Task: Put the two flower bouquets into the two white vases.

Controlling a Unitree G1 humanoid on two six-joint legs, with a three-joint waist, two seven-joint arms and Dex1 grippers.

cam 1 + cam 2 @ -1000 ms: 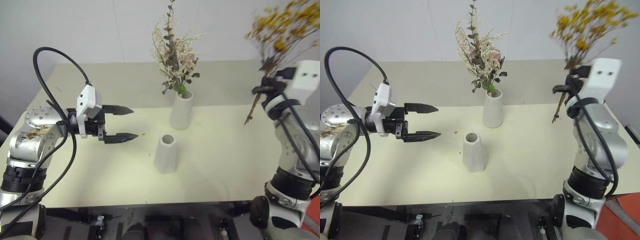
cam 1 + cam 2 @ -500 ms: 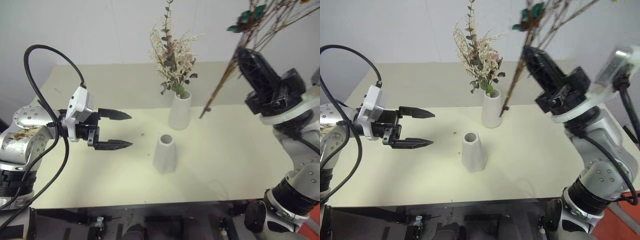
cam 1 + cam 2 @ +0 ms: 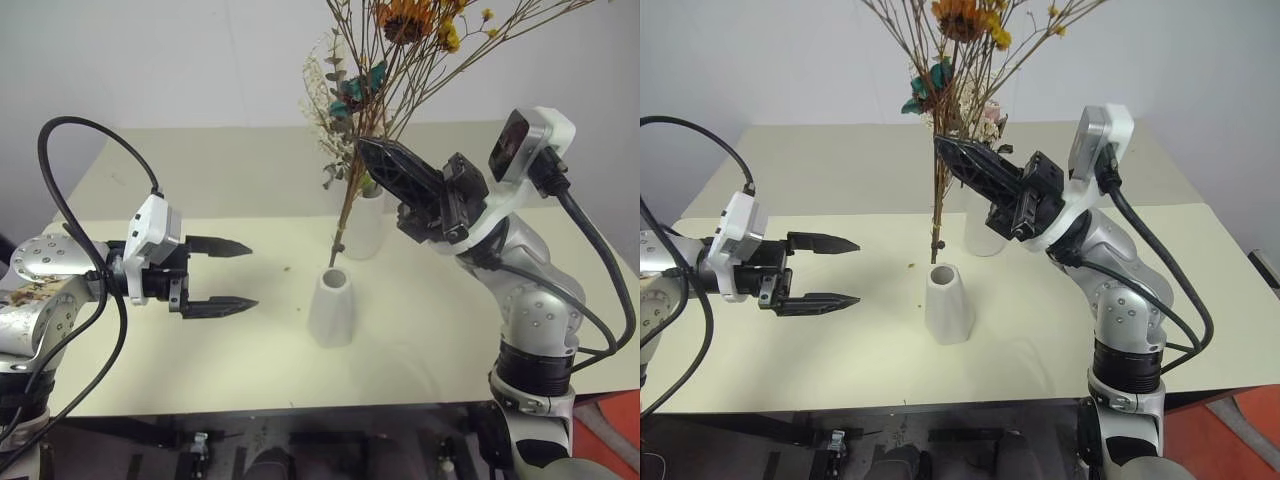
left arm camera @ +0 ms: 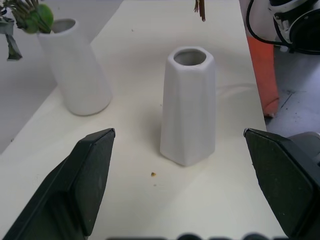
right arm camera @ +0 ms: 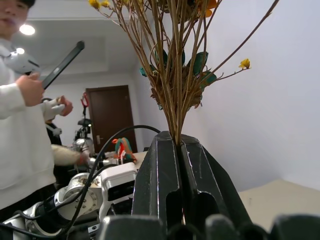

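My right gripper (image 3: 368, 150) is shut on the thin stems of the yellow-orange flower bouquet (image 3: 405, 20) and holds it upright. Its stem ends (image 3: 336, 258) hang just above the mouth of the near, empty white vase (image 3: 331, 308). Behind it stands the other white vase (image 3: 980, 235), holding the cream-white flower bouquet (image 3: 325, 95) and partly hidden by my right gripper. At the left, my left gripper (image 3: 250, 275) is open, empty and level, pointing at the near vase (image 4: 189, 110) from a short way off.
The cream table (image 3: 200, 180) reaches well to both sides of the vases. A small crumb (image 3: 287, 269) lies between my left gripper and the near vase. In the right wrist view a person (image 5: 20, 125) in a white top stands beyond the table.
My right gripper has swung left from the table's right side, turning the yellow-orange bouquet upright and bringing its stem ends over the near vase. The left gripper has drawn back slightly, still open.
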